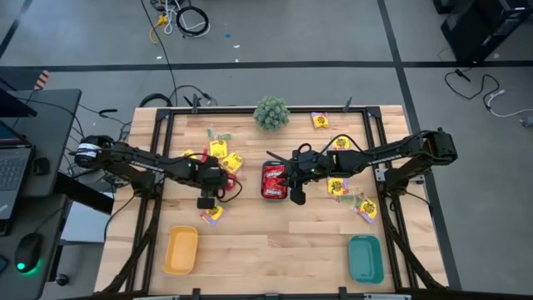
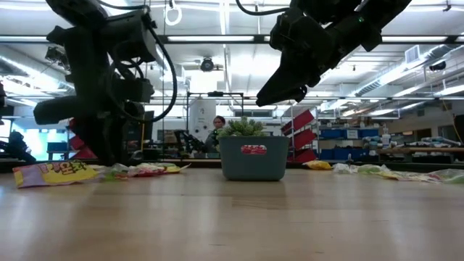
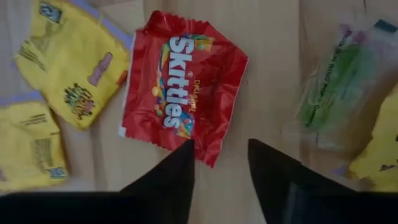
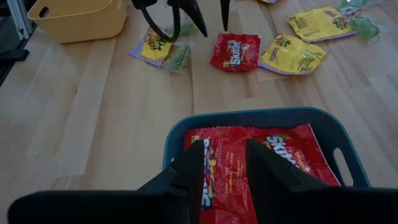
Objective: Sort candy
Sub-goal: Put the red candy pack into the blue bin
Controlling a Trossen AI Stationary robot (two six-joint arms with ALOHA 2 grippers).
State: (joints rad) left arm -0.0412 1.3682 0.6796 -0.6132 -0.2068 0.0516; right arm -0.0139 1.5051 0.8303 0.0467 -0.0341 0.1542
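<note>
A red candy packet (image 3: 180,87) lies flat on the wooden table among yellow packets (image 3: 74,68) and a pale green one (image 3: 339,81). My left gripper (image 3: 221,152) stands open over the red packet's edge, left of the table's middle (image 1: 223,177). At the table's middle a blue-grey tray (image 4: 180,127) holds red packets (image 4: 249,155). My right gripper (image 4: 221,158) hangs open above that tray with nothing between its fingers. In the right wrist view the left gripper's fingers (image 4: 202,22) show just behind the red packet (image 4: 235,51). My left gripper points down at the red packet's edge (image 3: 202,152). One fingertip (image 3: 183,158) overlaps that edge in the wrist view, and I cannot tell whether it touches. The packet lies flat on the table.
A yellow tray (image 1: 181,250) stands near the front left and a teal tray (image 1: 365,258) near the front right. A spiky green plant ball (image 1: 271,112) sits at the far middle. More yellow packets lie on the right (image 1: 337,185) and far right (image 1: 321,121).
</note>
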